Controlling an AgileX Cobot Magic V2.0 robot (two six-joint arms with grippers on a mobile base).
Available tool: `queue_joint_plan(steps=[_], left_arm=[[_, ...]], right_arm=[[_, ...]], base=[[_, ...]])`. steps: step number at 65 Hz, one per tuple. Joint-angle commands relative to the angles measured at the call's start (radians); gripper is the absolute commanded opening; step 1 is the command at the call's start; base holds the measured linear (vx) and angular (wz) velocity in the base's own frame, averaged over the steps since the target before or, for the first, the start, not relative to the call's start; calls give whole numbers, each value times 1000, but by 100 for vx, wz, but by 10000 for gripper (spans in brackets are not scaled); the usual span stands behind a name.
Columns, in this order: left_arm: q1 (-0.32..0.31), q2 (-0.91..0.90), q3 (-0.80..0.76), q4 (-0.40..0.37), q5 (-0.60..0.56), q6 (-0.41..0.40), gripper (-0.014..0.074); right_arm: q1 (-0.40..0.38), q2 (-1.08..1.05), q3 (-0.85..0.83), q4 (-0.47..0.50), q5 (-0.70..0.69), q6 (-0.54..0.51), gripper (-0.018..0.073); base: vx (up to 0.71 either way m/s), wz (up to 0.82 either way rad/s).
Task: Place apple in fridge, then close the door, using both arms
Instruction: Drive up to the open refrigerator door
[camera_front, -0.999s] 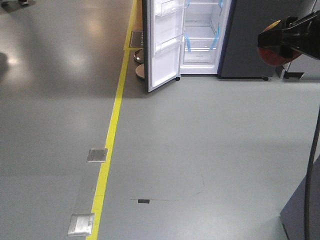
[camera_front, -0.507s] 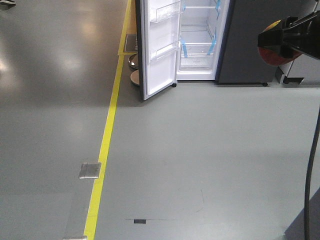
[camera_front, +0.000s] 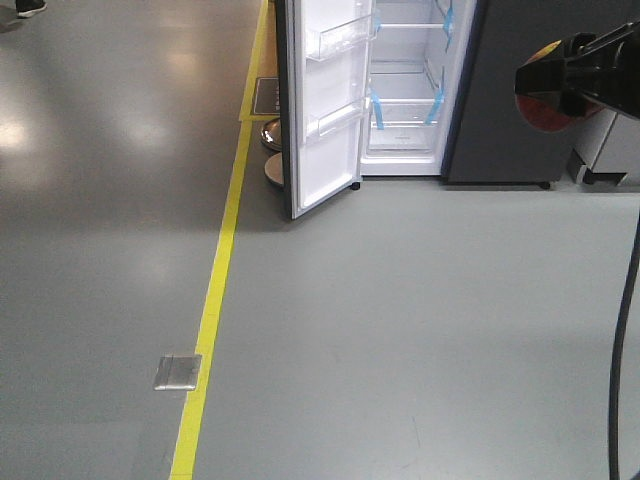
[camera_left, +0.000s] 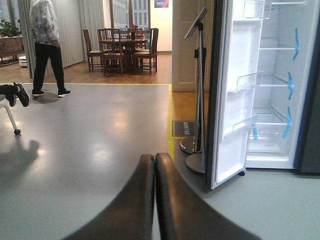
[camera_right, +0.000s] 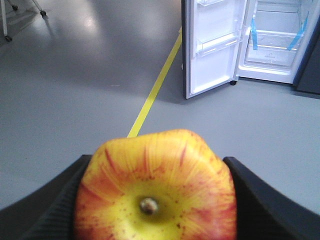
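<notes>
Apple (camera_right: 156, 187) in R tool (camera_front: 562, 80), stem end toward wrist cam.

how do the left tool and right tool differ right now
The left tool is shut with its fingers pressed together; the right tool is spread around the apple. The left tool holds nothing; the right tool grips the apple. Both have black fingers and face the open fridge.

Smooth dark curved fingers (camera_left: 182, 207) on the left gripper (camera_left: 154, 165), black ribbed pads (camera_right: 265, 202) on the right gripper (camera_right: 155, 197).
</notes>
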Motion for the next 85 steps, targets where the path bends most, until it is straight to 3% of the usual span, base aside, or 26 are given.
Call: queue_joint_plan(steps=[1, 85], left_arm=[[-5, -16, 21, -8, -70, -5, -6], [-5, -16, 21, -8, -70, -5, -6]], right_arm=[[-3, -27, -32, 25, -62, -7, -8], [-3, -27, -32, 25, -63, -7, -8]], base=[[22, 4], [21, -1]])
